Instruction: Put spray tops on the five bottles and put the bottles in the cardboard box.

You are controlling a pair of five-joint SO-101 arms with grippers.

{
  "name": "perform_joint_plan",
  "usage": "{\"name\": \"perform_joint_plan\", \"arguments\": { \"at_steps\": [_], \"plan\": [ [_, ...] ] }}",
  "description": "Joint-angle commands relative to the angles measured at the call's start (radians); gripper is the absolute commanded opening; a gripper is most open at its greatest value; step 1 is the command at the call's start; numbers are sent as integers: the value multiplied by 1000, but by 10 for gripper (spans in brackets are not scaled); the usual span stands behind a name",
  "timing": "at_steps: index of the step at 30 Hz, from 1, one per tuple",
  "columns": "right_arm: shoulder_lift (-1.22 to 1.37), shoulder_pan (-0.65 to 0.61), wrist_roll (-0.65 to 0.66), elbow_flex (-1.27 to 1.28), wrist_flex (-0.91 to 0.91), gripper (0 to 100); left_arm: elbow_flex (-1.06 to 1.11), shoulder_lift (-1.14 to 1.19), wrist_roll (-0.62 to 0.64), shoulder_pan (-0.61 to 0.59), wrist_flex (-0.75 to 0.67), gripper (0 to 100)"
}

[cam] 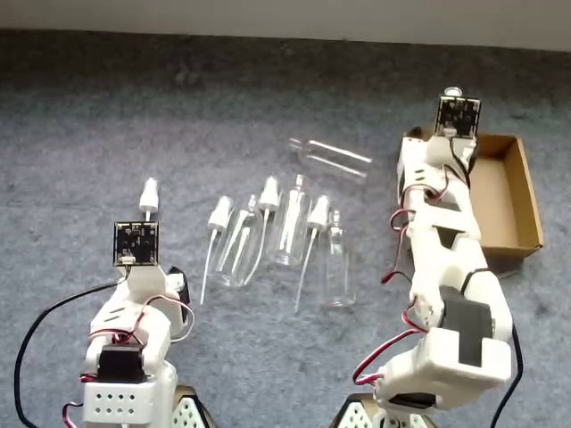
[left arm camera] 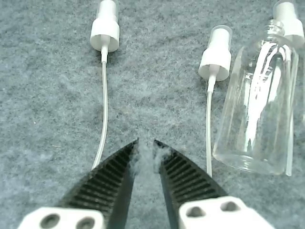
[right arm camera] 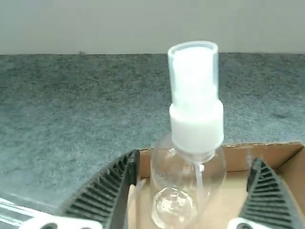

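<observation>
My right gripper (right arm camera: 195,158) is open over the cardboard box (cam: 507,198), jaws wide apart. Between them, touching neither, is a clear bottle (right arm camera: 188,186) with a white spray top (right arm camera: 196,102) fitted; its base rests inside the box (right arm camera: 288,155). My left gripper (left arm camera: 146,143) hovers low over the carpet with a narrow gap and nothing in it. Just ahead of it lie two loose spray tops (left arm camera: 105,33) (left arm camera: 215,53) with long tubes, and a clear open bottle (left arm camera: 259,100). Several bottles and spray tops (cam: 268,193) lie mid-table.
One clear bottle (cam: 330,159) lies on its side apart from the rest, between the cluster and the box. A lone spray top (cam: 149,196) sits just beyond the left arm. Grey carpet covers the table; a pale wall edge runs along the far side.
</observation>
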Motion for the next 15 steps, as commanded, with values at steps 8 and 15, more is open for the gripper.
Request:
{"name": "perform_joint_plan", "arguments": {
  "at_steps": [8, 15],
  "plan": [
    [-263, 18, 6, -4, 338, 317, 21, -7, 0, 18, -20, 7],
    [-450, 12, 12, -4, 622, 317, 21, -7, 0, 16, -20, 7]
  ]
}}
